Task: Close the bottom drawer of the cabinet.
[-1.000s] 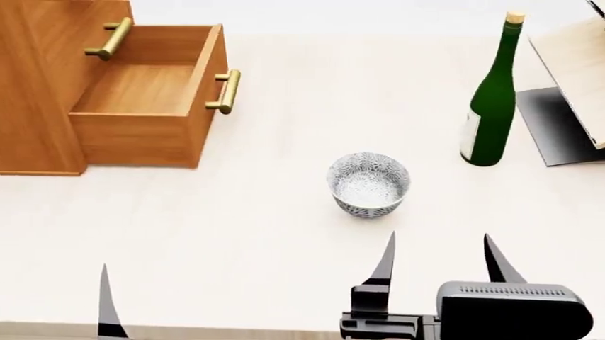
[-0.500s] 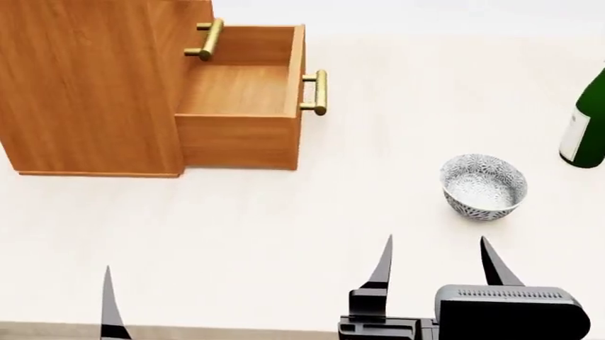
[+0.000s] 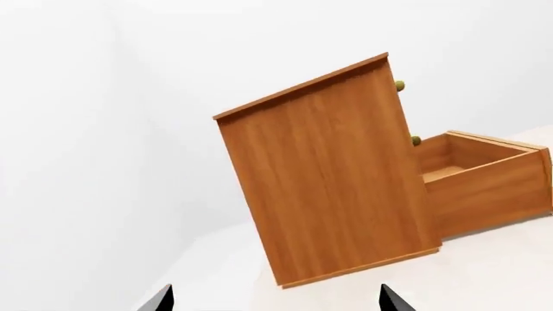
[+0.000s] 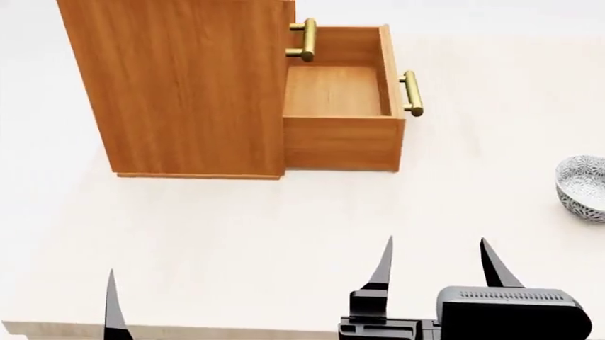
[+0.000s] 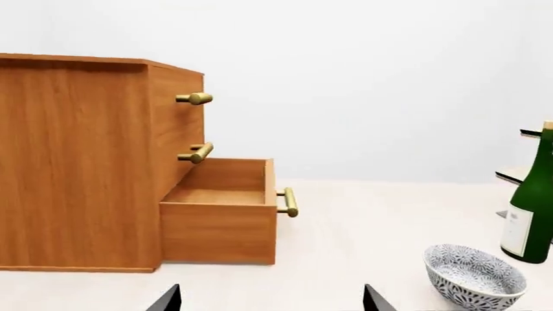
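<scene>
The orange-brown cabinet stands on the pale table at the far left; it also shows in the right wrist view and the left wrist view. Its bottom drawer is pulled out to the right, empty, with its brass handle on the front; it shows too in the right wrist view and the left wrist view. My right gripper is open and empty near the table's front edge, well short of the drawer. Only one fingertip of my left gripper shows at the lower left; the left wrist view shows it open and empty.
A patterned white bowl sits at the right edge of the head view, also in the right wrist view. A green wine bottle stands beyond the bowl. Two higher drawers with brass handles are shut.
The head view has swung to the left: cabinet and drawer have shifted right in the picture, the bowl has slid to the right edge and the bottle has left it. Both grippers keep their places.
</scene>
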Available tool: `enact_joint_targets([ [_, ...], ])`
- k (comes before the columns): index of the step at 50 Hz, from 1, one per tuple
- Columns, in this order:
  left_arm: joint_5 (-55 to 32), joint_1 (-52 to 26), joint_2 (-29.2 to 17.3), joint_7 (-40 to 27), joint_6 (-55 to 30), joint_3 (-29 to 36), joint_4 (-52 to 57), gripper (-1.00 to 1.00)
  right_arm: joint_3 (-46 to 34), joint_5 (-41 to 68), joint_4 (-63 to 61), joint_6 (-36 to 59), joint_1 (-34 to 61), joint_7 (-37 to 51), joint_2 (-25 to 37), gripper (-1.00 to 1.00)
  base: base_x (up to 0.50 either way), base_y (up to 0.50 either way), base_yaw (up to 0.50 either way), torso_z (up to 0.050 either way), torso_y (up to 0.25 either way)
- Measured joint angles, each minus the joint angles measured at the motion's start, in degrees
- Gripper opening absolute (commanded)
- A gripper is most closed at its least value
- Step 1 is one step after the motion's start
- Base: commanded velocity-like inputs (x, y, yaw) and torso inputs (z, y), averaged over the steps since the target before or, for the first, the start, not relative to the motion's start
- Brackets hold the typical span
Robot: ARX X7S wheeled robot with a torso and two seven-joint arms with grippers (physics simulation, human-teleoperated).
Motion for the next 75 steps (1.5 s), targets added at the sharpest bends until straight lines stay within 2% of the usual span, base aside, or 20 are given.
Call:
enact_joint_targets([
  [30,-0.92,-0.08,-0.99,-1.41,-0.32,1.16,-0.10,1.00,2.69,5.40,-0.52,0.53,0.18,0.88,-0.46,1.00,0.02,0.03,0.00,0.000,0.000],
  [75,-2.38,-0.40,-2.15,-3.37,-0.51,1.96,-0.32,1.00,2.21,8.09,-0.21,-0.30,0.55,1.44,0.97,1.00,0.47,0.00,0.00,0.000,0.000],
])
